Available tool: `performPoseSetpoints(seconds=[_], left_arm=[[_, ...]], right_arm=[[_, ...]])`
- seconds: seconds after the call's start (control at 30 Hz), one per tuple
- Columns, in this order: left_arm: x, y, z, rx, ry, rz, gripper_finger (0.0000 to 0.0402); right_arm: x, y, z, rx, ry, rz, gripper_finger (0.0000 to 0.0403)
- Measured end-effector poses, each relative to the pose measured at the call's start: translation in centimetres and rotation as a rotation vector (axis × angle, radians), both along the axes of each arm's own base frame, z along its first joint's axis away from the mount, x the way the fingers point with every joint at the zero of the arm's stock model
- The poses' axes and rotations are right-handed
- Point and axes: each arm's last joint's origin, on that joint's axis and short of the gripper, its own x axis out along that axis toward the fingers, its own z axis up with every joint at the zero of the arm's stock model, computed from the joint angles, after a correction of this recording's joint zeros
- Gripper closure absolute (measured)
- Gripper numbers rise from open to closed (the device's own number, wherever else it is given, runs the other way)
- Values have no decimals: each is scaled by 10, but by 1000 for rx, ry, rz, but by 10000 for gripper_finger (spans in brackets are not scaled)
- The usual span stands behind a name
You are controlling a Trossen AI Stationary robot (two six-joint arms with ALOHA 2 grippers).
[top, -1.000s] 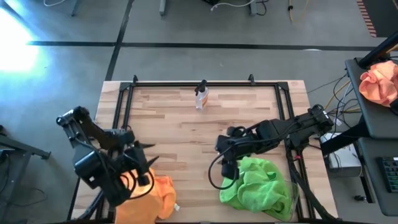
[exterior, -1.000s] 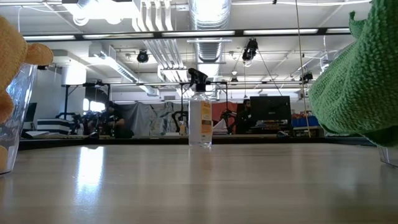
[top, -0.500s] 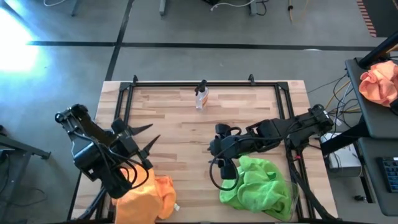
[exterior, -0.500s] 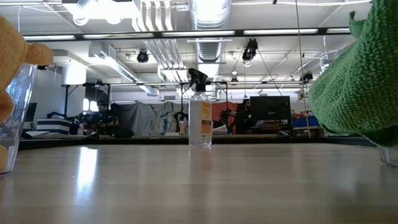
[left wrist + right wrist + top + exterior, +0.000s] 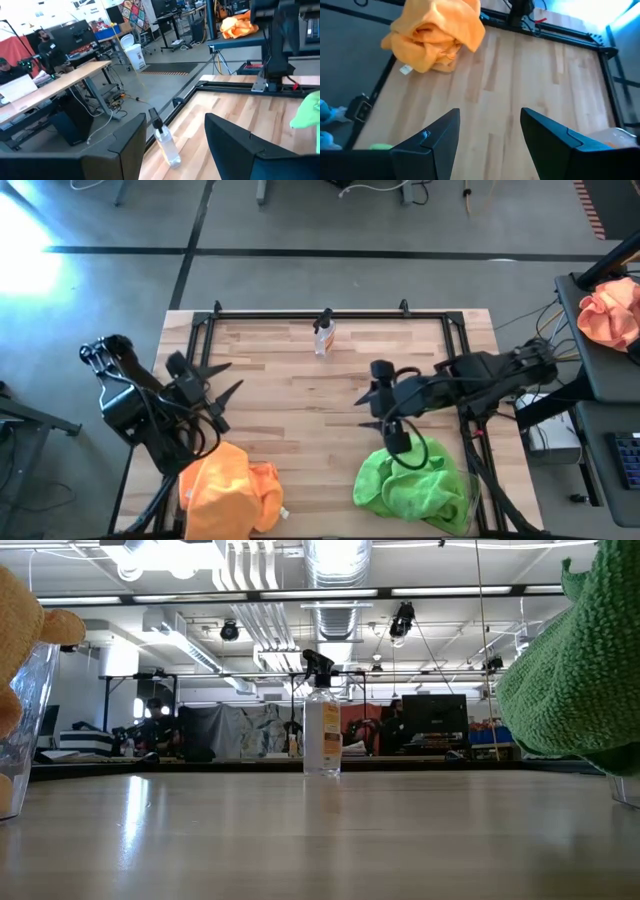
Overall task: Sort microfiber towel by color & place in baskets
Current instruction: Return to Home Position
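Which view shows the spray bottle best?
The low view: the spray bottle stands whole, upright, side-on. High view: small, from above. Left wrist view: seen obliquely, farther off. Right wrist view: only partly seen, at the lower right edge.

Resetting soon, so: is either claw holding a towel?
No: in the high view the left claw and right claw are both open and empty.

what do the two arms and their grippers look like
The left arm and right arm are dark, nearly black, built of blocky jointed segments. A black cable loops beside the right wrist. The left gripper and right gripper each have two flat, matte dark fingers tapering to angular tips. No markings are readable.
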Motion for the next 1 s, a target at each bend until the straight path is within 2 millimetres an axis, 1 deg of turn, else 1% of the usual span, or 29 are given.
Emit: performPoseSetpoints(seconds=[0.13,0.33,0.5,0.67,0.83,1.0], left_arm=[[-10,11,-9,-35,23,-7,217],[-28,30,-26,-72,8,1,228],[-45,48,-40,-93,-2,4,239],[-64,68,-53,-194,48,-23,243],[-79,82,-64,-259,109,-109,243],[-94,95,-71,-334,91,-243,243]], right_arm=[[-10,-5,1,-56,-9,-6,197],[-27,-18,1,-143,-14,-117,197],[-41,-30,6,-128,-52,-223,197],[-50,-41,5,-125,-71,-328,197],[-56,-49,-1,-156,-54,-457,197],[-57,-51,-7,-142,-29,-521,197]])
